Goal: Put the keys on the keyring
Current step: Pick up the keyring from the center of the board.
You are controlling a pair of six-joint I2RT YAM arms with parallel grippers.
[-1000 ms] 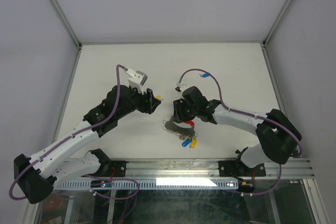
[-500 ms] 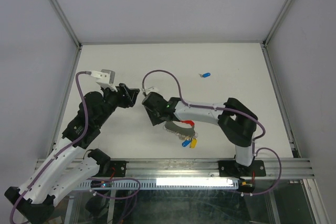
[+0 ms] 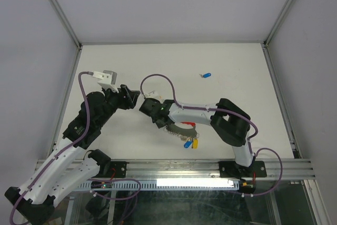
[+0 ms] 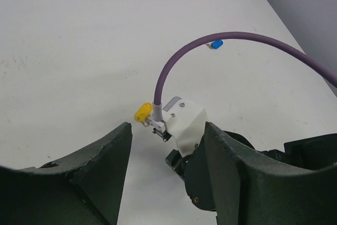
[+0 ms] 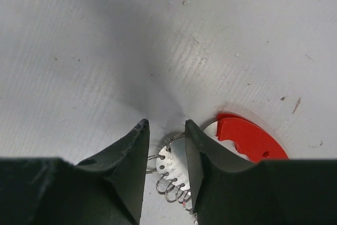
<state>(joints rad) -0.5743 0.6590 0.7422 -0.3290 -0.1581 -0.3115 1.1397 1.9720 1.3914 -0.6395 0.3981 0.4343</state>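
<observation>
Plainly, the nearest risk sits at the keyring itself. The right jaws stand narrowly apart over its grey metal, with a small ring and a perforated plate lying in the gap just short of the tips. I cannot tell whether they are pinching that metal or only flanking it. A bite on thin wire alone could let the bunch swivel or slip out, and a bite across the plate might leave no ring free to take a key. The red strip lies just outside the gap on the tabletop; if it were caught, it would drag the bunch askew. From overhead, a blue-capped key and a yellow one lie at the bunch's near side and could snag on any lift. Further out, the left jaws are released and empty, spread wide and facing the right wrist. A loose yellow-capped key lies just beyond their tips, beside the white camera mount, seemingly on the tabletop. Reaching for it risks bumping the mount or the purple cable, and so small a key could skid away. Farthest off, a loose blue-capped key lies alone, well apart from both pairs of jaws.
</observation>
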